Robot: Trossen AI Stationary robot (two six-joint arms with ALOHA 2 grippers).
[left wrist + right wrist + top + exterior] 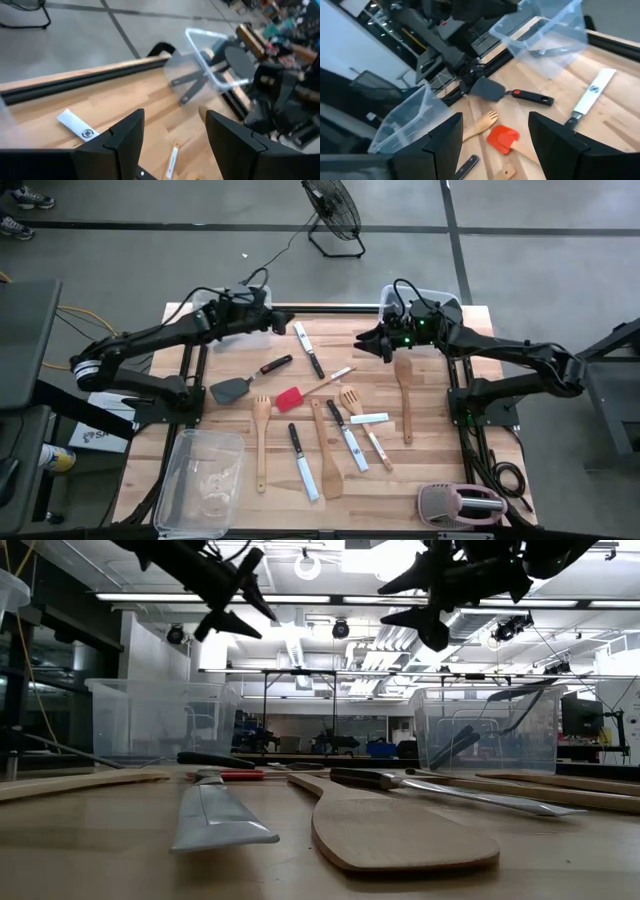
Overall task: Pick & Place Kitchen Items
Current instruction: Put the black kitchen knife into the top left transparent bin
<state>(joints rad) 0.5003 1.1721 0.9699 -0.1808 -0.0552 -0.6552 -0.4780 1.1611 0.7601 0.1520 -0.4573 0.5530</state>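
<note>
Left to right: your left claw [283,321] hangs released and empty above the tabletop's [440,435] far edge; the utensils, among them the red spatula [290,399] and wooden spoon [405,385], lie spread for picking; your right claw [366,343] hovers likewise released, grasping nothing.

left pincer [287,319] raised, agape, right pincer [364,342] likewise

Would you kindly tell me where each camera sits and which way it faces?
High: overhead, straight down on the table; both arms show.
Low: table height, across utensils; both grippers hang above.
Left wrist: past open jaws at a white-bladed knife.
Right wrist: past open jaws at the red spatula, shared with high.
</note>
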